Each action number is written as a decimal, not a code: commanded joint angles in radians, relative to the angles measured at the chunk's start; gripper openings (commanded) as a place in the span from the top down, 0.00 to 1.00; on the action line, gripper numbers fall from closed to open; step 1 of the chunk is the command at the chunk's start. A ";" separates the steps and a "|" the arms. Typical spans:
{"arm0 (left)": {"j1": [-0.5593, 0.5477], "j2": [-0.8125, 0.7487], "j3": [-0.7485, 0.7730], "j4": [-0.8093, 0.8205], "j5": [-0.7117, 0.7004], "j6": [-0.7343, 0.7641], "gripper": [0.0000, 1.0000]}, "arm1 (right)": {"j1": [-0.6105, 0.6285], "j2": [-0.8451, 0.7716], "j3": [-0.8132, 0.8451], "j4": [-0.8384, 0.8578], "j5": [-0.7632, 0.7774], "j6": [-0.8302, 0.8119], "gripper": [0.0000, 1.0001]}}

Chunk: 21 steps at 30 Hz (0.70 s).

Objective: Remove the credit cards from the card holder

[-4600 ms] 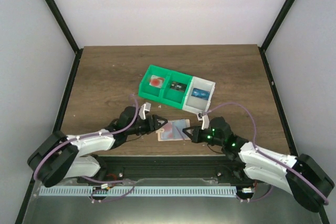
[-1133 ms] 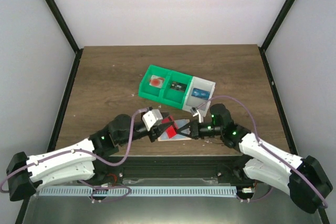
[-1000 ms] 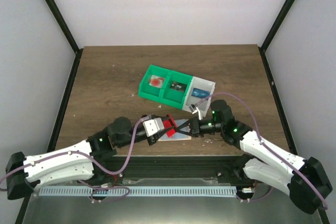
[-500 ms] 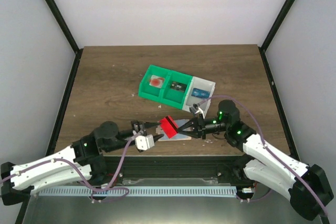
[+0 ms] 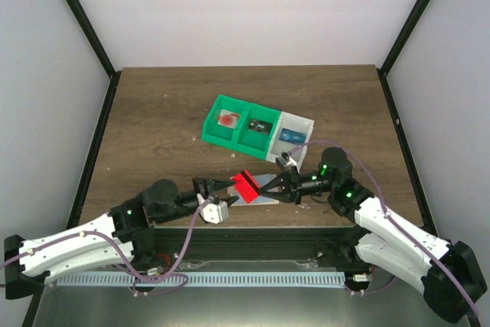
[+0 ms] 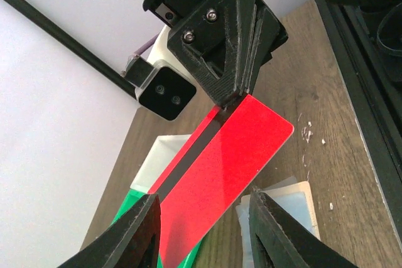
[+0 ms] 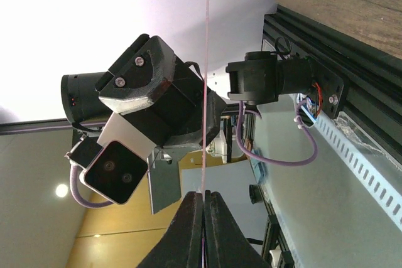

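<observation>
Above card holder [image 5: 258, 197]: right pincer [image 5: 262, 187] pinches one card [image 5: 246, 184].

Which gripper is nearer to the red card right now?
Right. The right gripper is shut on the red card's edge, holding it up over the card holder. The left gripper is open, facing the card from its other side, not gripping it.

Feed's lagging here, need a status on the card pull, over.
Right hand shut on red card, held above card holder. Left hand open, facing the card, not gripping. Card between the hands.
</observation>
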 commanded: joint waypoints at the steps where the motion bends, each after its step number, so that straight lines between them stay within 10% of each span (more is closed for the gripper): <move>1: -0.004 -0.009 -0.027 0.050 0.017 0.034 0.59 | -0.010 -0.009 -0.011 0.029 -0.013 0.021 0.99; 21: -0.004 0.104 -0.043 0.129 -0.004 0.110 0.59 | -0.009 -0.004 -0.068 0.084 -0.013 0.049 1.00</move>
